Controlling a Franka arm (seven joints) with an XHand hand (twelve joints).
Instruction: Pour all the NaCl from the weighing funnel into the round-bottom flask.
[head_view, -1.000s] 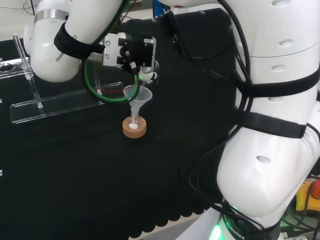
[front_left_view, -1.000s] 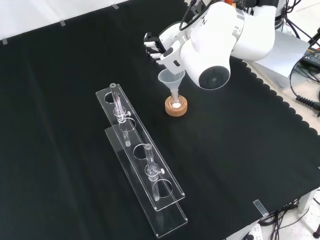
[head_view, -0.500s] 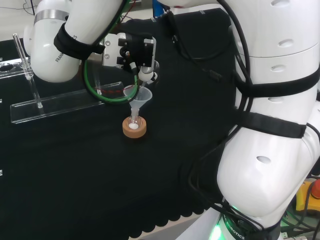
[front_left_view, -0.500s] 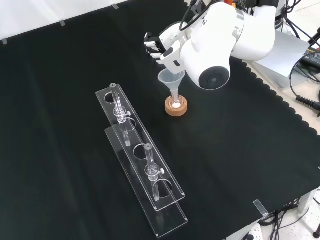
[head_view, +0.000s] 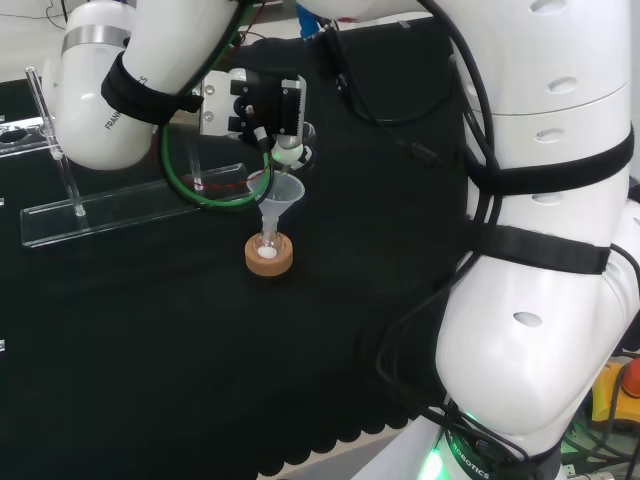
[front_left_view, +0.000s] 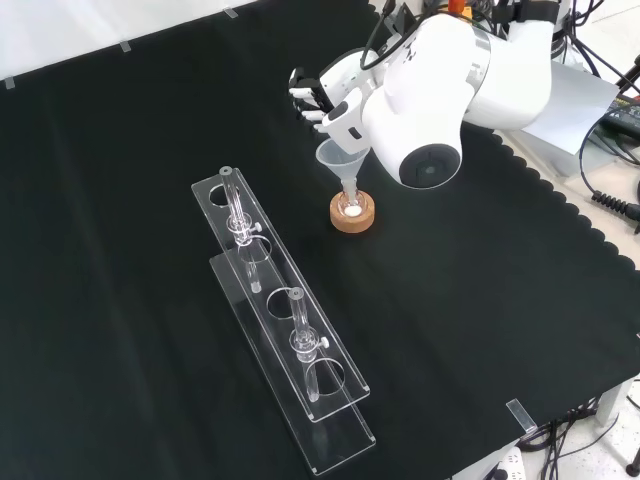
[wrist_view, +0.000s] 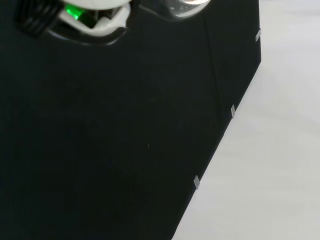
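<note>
Much of the hand (front_left_view: 318, 98) hides behind the arm's link (front_left_view: 430, 110), so I cannot tell its grip.

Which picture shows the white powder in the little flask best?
The front view: the white powder shows from above through the flask inside the cork ring. The head view shows a small white spot.

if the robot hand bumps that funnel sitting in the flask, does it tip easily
Probably yes. The funnel is wide at the top and stands on a thin stem in the flask neck, so it looks top-heavy. The cork ring under the flask is small and seems to lie loose on the cloth, so a bump might shift the whole stack.
</note>
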